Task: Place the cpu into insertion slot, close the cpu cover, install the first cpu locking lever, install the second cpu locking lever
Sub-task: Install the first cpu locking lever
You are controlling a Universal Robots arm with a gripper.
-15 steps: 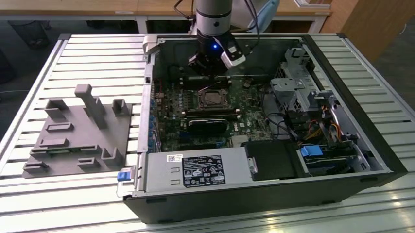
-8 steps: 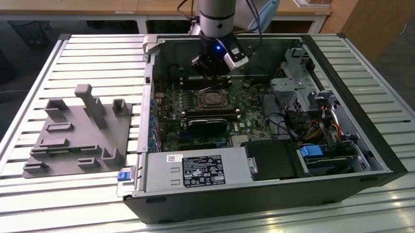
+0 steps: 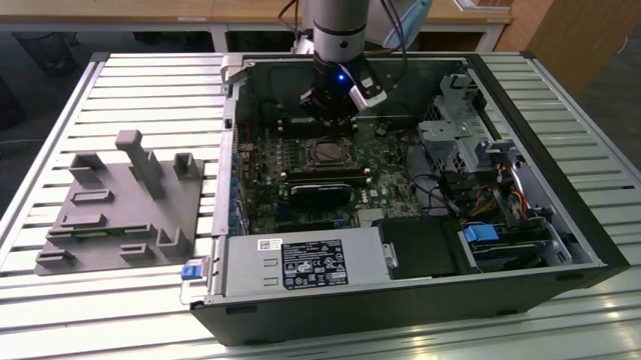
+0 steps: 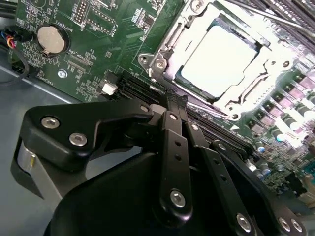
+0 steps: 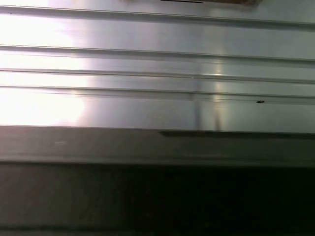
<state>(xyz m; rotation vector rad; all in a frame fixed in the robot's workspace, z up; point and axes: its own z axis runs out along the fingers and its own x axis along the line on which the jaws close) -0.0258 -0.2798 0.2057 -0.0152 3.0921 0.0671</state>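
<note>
My gripper [image 3: 331, 112] hovers inside open computer case [image 3: 561, 225], over motherboard [image 3: 266, 202] near case's back wall, just beside insertion slot [image 3: 326, 152]. Fingers [image 4: 176, 105] pressed together, nothing between them. In second wrist view cpu [image 4: 220, 54] sits flat in slot, silvery top bright. Cpu cover [image 4: 170, 42] lies down around chip, framing it. Grey fixture block [image 3: 120, 206] rests on slatted table [image 3: 60, 315], close beside case.
</note>
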